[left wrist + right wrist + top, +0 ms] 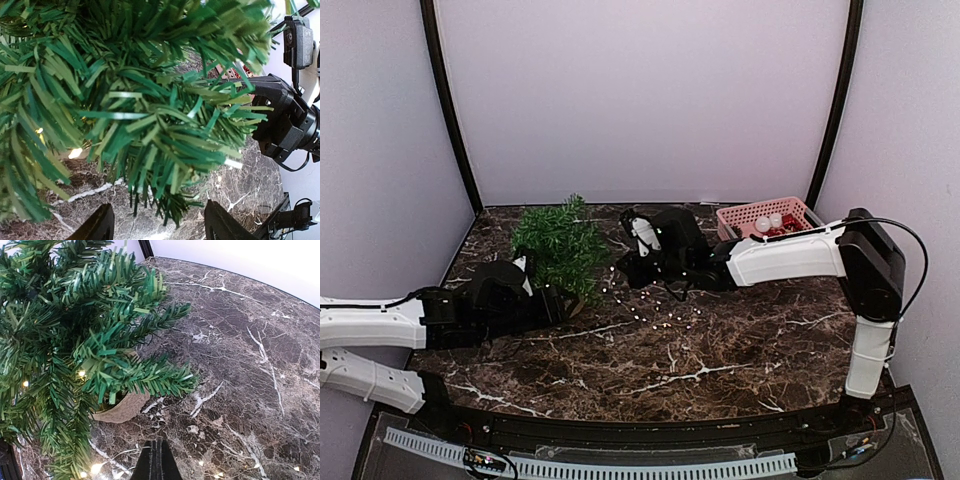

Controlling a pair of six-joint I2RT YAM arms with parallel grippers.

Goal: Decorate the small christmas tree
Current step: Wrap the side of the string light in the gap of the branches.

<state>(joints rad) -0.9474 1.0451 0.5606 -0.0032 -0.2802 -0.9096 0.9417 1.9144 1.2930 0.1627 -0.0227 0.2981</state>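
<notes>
Left gripper (160, 222), jaws spread, sits right under the low branches of the small christmas tree (150, 115), while the right gripper (156, 460), fingers pressed together, points at it from just beside.

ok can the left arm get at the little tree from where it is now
Probably yes. The left gripper is open right by the small christmas tree, with the lower branches hanging just ahead of it and nothing in between. The right gripper is on the tree's other side and does not block the way.
</notes>
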